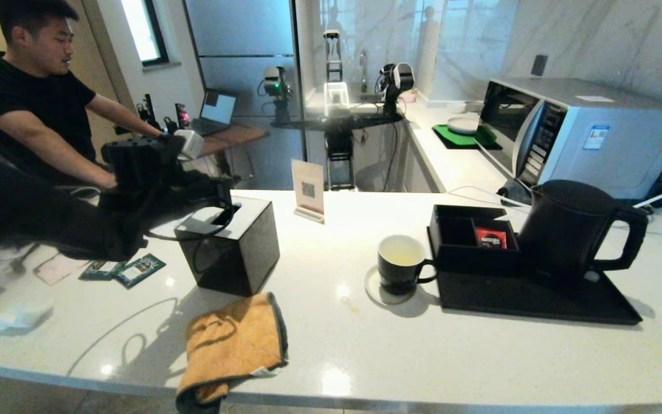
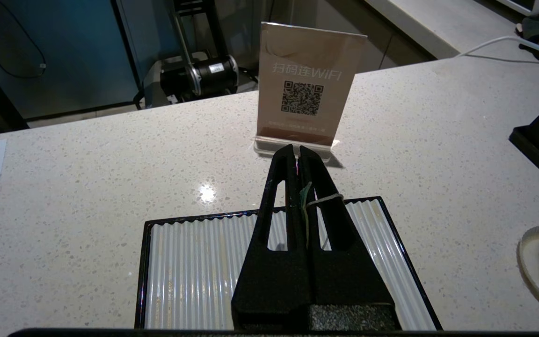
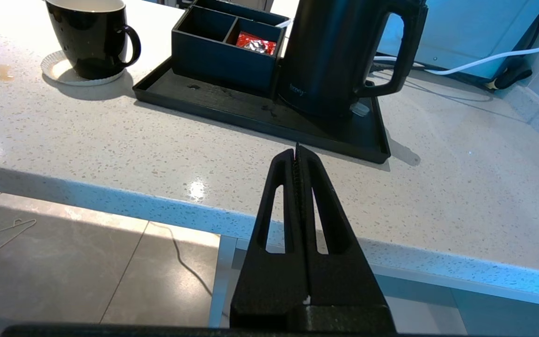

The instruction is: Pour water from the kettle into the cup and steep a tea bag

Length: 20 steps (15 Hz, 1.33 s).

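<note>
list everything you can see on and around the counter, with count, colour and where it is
kettle: 1, matte black, on the tray's right part
cup: 1, black, white inside, on a white coaster left of the tray
tray: 1, black, counter right
compartment box: 1, black, on the tray beside the kettle
red sachet: 1, red, in the box's right compartment
tissue box: 1, black, counter left of centre
cloth: 1, orange, over the counter's front edge
QR sign: 1, beige, behind the tissue box
green packets: 2, dark green, far left
microwave: 1, silver, back right
person: 1, black shirt, back left
left tool: shut on a thread, above the tissue box
right tool: shut, off the counter's front edge
</note>
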### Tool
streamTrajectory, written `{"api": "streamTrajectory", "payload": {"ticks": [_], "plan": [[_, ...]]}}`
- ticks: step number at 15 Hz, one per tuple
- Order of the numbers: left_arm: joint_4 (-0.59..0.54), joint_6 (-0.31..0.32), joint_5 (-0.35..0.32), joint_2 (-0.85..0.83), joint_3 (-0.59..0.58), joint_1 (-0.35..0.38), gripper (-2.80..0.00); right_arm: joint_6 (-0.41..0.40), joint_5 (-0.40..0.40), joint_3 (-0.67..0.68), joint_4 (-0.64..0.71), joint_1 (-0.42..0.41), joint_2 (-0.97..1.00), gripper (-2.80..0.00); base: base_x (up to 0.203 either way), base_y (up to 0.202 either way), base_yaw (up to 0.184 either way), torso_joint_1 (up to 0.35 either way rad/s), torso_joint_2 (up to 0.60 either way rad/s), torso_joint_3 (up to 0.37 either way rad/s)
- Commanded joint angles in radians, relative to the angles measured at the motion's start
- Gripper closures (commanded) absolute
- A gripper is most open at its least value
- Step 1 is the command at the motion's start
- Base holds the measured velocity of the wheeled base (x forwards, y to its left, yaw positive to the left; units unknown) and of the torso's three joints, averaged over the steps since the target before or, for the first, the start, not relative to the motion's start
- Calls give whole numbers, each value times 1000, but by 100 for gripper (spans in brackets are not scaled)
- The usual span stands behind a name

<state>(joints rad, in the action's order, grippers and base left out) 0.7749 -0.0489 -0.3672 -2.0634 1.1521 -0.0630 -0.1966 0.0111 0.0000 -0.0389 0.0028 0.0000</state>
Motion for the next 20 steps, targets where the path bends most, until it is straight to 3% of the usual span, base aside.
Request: {"api": "streamTrajectory", "payload": {"ticks": [1,11,12,20], "plan": [[4,-2,-1,-1,-2,3,0,-1,1,0,-1,0,0,0,0,0,0,0,0,0],[4,0,2,-12,-3,5,0,-1,1,0,-1,0,1,0,0,0,0,0,0,0],[4,0,2,-12,-3,5,-280,-1,1,0,-1,0,0,0,0,0,0,0,0,0],[6,5,-1,0,-5,3,-280,-1,1,0,-1,0,0,0,0,0,0,0,0,0]]}}
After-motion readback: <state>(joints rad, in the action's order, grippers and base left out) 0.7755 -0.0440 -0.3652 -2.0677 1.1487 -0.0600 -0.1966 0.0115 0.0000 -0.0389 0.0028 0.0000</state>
